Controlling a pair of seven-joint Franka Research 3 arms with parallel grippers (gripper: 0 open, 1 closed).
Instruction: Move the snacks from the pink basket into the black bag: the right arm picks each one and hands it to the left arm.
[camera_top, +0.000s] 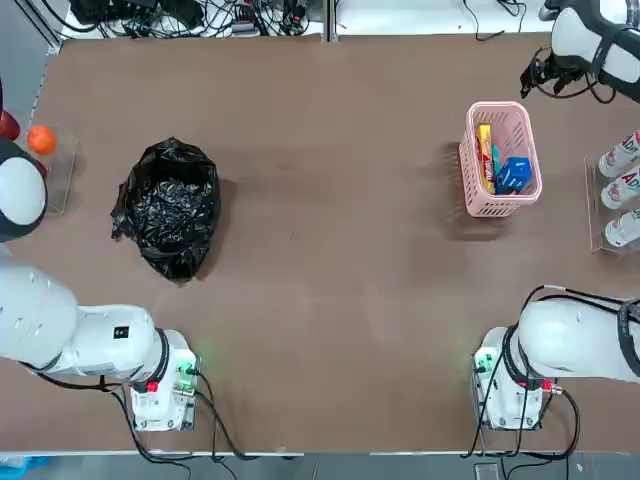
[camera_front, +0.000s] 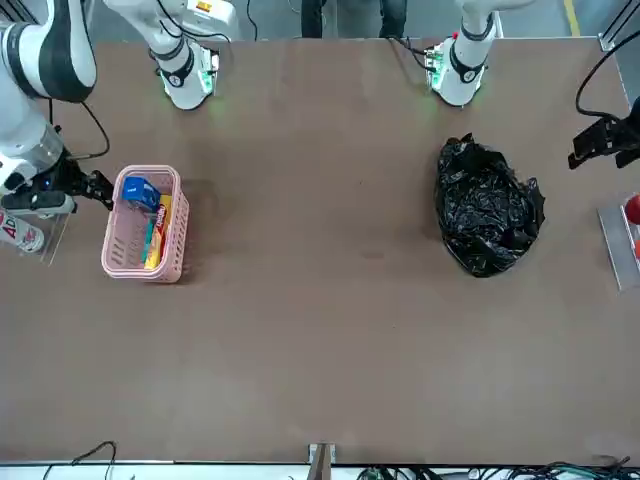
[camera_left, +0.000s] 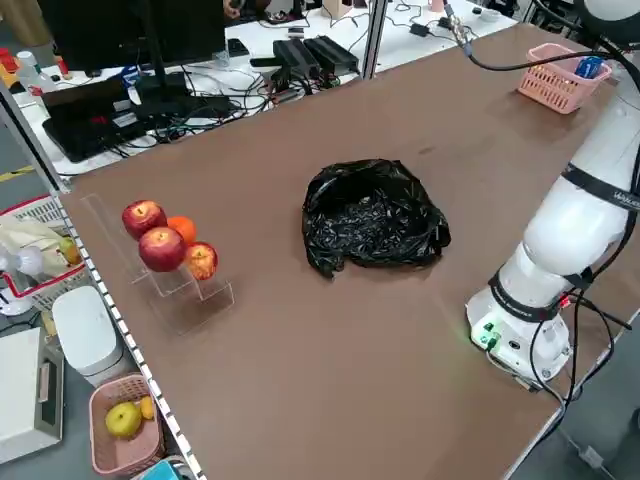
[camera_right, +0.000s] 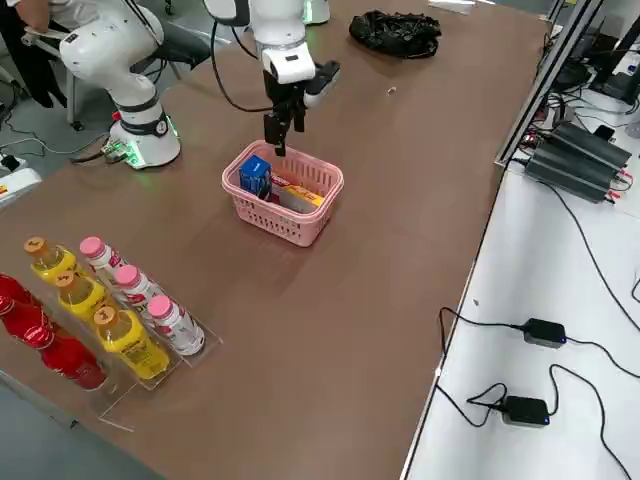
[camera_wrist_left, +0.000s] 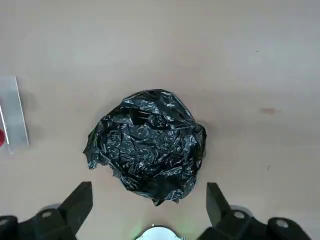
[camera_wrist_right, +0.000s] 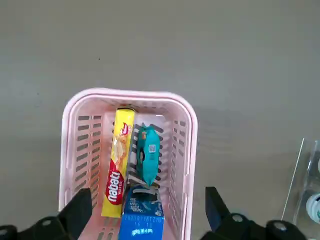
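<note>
Two pincers, both spread and holding nothing, wait over the tabletop, and the pink basket (camera_top: 472, 150) serves as landmark. Far left of the basket is the rack (camera_left: 200, 300) of apples and an orange ball; the left pincer (camera_wrist_left: 150, 210) hangs above the tabletop on that side. Nearer, but well apart from the basket, sits the black bag (camera_top: 170, 210), its mouth crumpled; loose folds could cave inward or snag a packet during release. Inside the basket lie the yellow-red packet (camera_wrist_right: 116, 160), then the teal packet (camera_wrist_right: 148, 155), with the blue packet (camera_wrist_right: 142, 215) touching or nearly so; such crowding could make the right pincer (camera_wrist_right: 150, 212), close by the basket, pinch two or catch the rim. Right of the basket, the bottles (camera_top: 622, 190) could be knocked by a wide swing.
</note>
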